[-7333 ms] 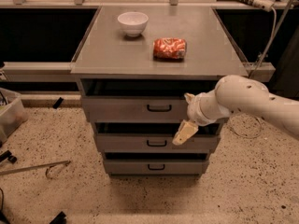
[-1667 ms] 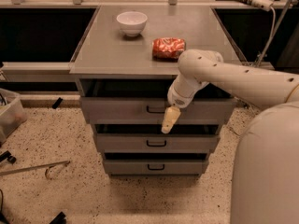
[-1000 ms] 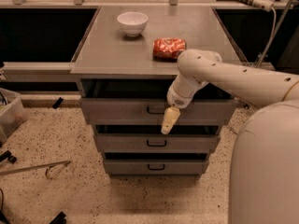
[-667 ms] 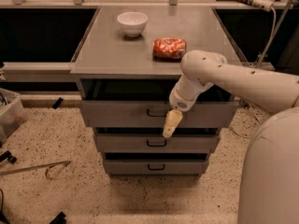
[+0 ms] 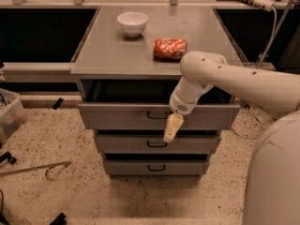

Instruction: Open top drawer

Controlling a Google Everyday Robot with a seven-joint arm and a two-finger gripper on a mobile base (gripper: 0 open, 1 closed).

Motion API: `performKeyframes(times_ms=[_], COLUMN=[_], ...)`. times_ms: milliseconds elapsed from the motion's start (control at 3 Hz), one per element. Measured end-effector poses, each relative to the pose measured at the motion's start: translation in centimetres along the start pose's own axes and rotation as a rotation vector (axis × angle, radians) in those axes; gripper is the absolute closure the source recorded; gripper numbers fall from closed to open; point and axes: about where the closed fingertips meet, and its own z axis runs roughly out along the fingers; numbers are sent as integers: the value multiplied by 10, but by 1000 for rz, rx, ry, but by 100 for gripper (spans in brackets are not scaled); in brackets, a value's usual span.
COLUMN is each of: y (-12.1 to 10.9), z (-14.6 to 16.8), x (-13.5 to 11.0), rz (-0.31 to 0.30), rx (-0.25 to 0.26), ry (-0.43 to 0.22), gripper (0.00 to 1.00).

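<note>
1. The print on the red packet (image 5: 169, 48) was too blurred for us to read.
2. The top drawer (image 5: 117, 117) sat directly under the grey tabletop (image 5: 108, 50). It was plain grey metal, and the widest and tallest-fronted of the stack.
3. Its front stood nearer to us than the fronts below, with a dark gap between its upper edge and the tabletop.
4. A small black loop handle (image 5: 158, 116) sat at the middle of that front.
5. We counted three drawers: the top one, a middle drawer (image 5: 126, 143) and a bottom drawer (image 5: 126, 167). Each had one black handle.
6. On the tabletop we counted one white bowl (image 5: 132, 22) at the far left. The single red packet lay to its right and nearer, well apart from it.
7. One white arm (image 5: 234, 81) reached in from the right. Its cream gripper (image 5: 172, 128) pointed down before the top drawer's front, just right of and below the handle.
8. The jaws were open, but we could not tell whether they touched the drawer.
</note>
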Motion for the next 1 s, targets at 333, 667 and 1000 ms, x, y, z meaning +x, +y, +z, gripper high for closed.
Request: performKeyframes(times_ms=[333,667,1000], y=[58,57,84], z=[-20,-18,-18], x=[22,21,32], rz=[80,77,108], rx=[-55,-61,-99], ry=[28,30,28], gripper=[0,0,0])
